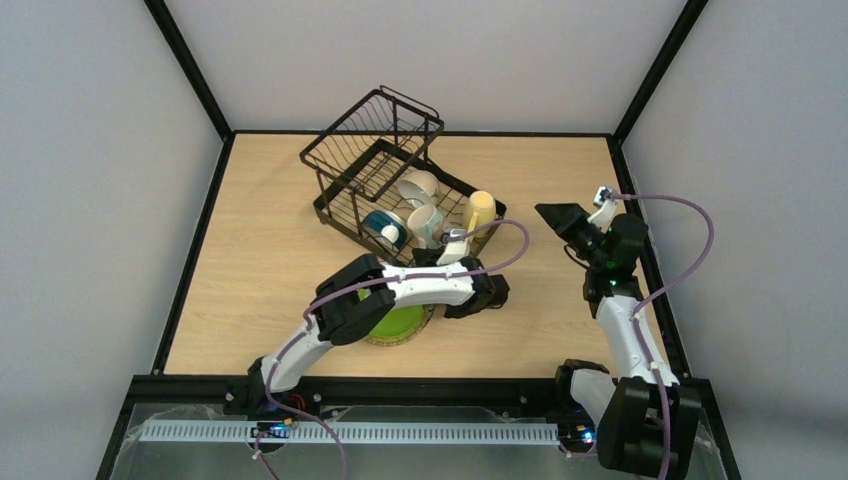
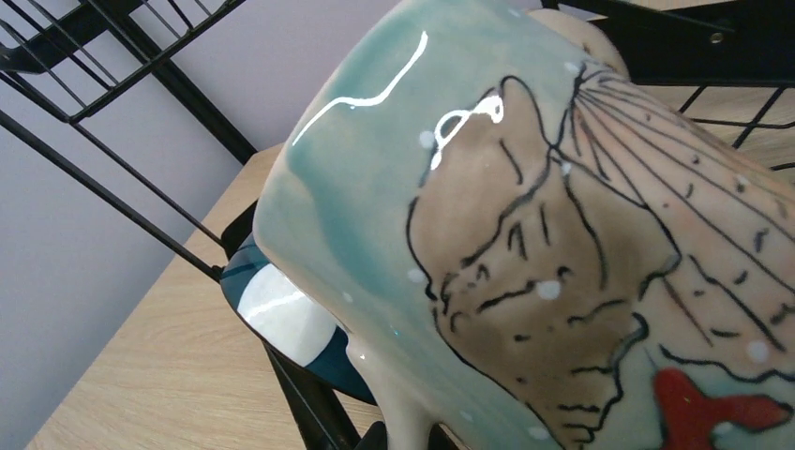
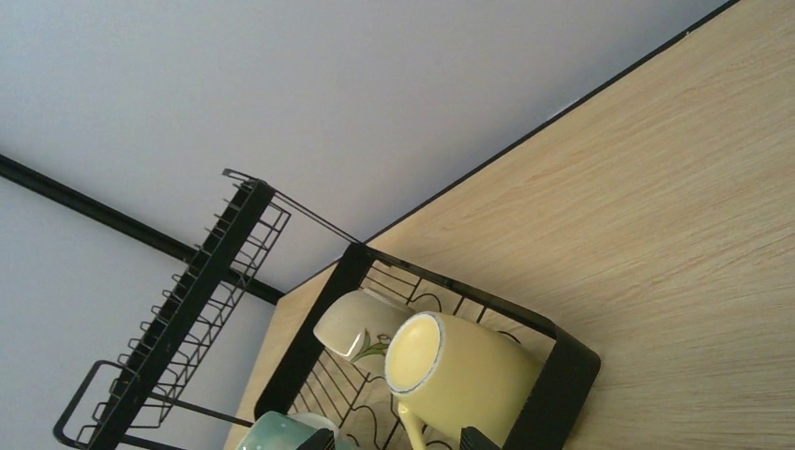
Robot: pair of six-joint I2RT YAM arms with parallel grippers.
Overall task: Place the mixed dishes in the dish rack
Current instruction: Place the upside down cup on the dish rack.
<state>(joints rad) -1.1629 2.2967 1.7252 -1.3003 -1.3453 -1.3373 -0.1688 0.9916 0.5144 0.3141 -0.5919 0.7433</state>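
One green plate (image 1: 396, 324) lies nearest, flat on the surface (image 1: 260, 270) at 6 o'clock from the rack (image 1: 372, 130) and partly under the left arm. It looks glazed, slick and breakable, so it is probably best pinched at the rim. The left jaws are right at the painted mug (image 1: 424, 224) on the rack's near edge; whether they grip it I cannot tell. Farther in sit one blue bowl (image 1: 382, 228) at the mug's 9 o'clock, one yellow mug (image 1: 481, 210) at 2 and one white bowl (image 1: 419, 185) at 12 — two mugs, two bowls. The right jaws hang apart, empty, at the rack's 3 o'clock.

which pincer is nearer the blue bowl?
Left: the left pincer is at the rack edge, just right of the blue bowl; right pincer hangs past the rack's right end.
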